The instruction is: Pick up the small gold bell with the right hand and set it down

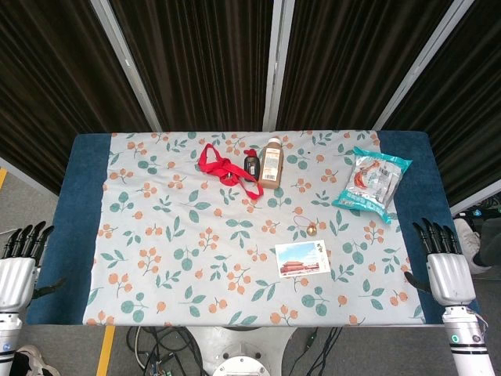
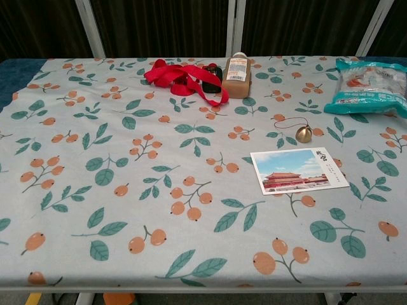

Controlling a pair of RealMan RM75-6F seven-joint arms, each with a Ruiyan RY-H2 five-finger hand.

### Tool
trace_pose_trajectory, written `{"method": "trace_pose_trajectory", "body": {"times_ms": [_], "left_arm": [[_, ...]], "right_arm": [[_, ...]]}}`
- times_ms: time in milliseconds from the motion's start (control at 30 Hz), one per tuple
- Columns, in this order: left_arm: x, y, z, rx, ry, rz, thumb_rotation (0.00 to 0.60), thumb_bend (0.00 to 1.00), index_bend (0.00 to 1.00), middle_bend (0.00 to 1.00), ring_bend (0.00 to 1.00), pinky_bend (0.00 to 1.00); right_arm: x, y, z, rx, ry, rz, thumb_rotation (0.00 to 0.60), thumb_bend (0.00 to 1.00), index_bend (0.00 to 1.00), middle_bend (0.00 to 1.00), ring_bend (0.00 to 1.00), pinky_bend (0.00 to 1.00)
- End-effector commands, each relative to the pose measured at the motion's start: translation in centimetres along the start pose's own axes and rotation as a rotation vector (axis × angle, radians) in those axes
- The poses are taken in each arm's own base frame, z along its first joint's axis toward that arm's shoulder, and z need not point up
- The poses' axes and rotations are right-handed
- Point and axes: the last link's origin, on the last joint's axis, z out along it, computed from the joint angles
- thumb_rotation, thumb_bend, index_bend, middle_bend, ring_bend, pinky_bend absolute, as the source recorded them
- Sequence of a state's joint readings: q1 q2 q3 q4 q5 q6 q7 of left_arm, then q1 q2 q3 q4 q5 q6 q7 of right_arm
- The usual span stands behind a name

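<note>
The small gold bell [image 1: 311, 229] [image 2: 303, 134] lies on the flowered tablecloth right of centre, a thin dark red cord looping off to its left. My right hand [image 1: 444, 262] hovers at the table's right front corner, fingers straight and apart, holding nothing, well to the right of the bell. At the left front corner, off the table edge, is my left hand [image 1: 19, 262], also spread and holding nothing. Neither hand shows in the chest view.
A postcard [image 1: 301, 258] [image 2: 299, 170] lies just in front of the bell. At the back stand a brown bottle [image 1: 271, 163] [image 2: 236, 75], a small dark bottle [image 1: 251, 164] and a red ribbon [image 1: 223, 169] [image 2: 178, 76]. A teal snack bag [image 1: 371, 181] [image 2: 371, 86] lies back right.
</note>
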State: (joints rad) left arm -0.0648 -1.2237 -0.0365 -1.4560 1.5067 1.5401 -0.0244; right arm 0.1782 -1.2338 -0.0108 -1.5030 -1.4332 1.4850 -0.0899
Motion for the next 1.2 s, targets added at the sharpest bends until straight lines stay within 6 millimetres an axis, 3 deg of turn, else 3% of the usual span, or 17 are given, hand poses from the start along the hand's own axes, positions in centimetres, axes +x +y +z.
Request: {"method": "trace_pose_trajectory", "body": {"times_ms": [33, 200, 367, 533, 800, 1000, 1200], "left_arm": [[0.0, 0.1, 0.1, -0.002, 0.000, -0.002, 0.600, 0.04, 0.08, 0.05, 0.00, 0.05], [-0.3, 0.3, 0.2, -0.005, -0.025, -0.007, 0.600, 0.04, 0.08, 0.05, 0.00, 0.05], [-0.1, 0.2, 0.6, -0.016, -0.033, -0.005, 0.600, 0.04, 0.08, 0.05, 0.00, 0.05], [-0.4, 0.0, 0.3, -0.018, -0.039, -0.020, 0.600, 0.04, 0.08, 0.05, 0.00, 0.05], [-1.0, -0.8, 0.0, -0.002, -0.054, -0.039, 0.600, 0.04, 0.08, 0.05, 0.00, 0.05], [-0.8, -1.3, 0.0, -0.002, -0.051, -0.048, 0.600, 0.04, 0.08, 0.05, 0.00, 0.05], [-1.0, -1.4, 0.0, -0.004, -0.055, -0.052, 0.600, 0.04, 0.08, 0.05, 0.00, 0.05]], "right_arm": [[0.1, 0.0, 0.1, 0.001, 0.002, 0.002, 0.600, 0.06, 0.00, 0.00, 0.00, 0.00], [0.5, -0.5, 1.0, 0.025, 0.035, 0.018, 0.600, 0.09, 0.01, 0.00, 0.00, 0.00], [0.7, -2.0, 3.3, 0.041, 0.007, 0.020, 0.600, 0.11, 0.20, 0.00, 0.00, 0.00], [0.7, -4.9, 7.2, 0.100, -0.042, -0.019, 0.600, 0.20, 0.30, 0.00, 0.00, 0.00], [-0.4, -10.3, 12.8, 0.178, -0.124, -0.090, 0.600, 0.23, 0.35, 0.00, 0.00, 0.00], [-2.1, -13.0, 14.7, 0.202, -0.176, -0.093, 0.600, 0.26, 0.40, 0.00, 0.00, 0.00], [-3.4, -14.7, 15.4, 0.229, -0.214, -0.096, 0.600, 0.28, 0.41, 0.00, 0.00, 0.00]]}}
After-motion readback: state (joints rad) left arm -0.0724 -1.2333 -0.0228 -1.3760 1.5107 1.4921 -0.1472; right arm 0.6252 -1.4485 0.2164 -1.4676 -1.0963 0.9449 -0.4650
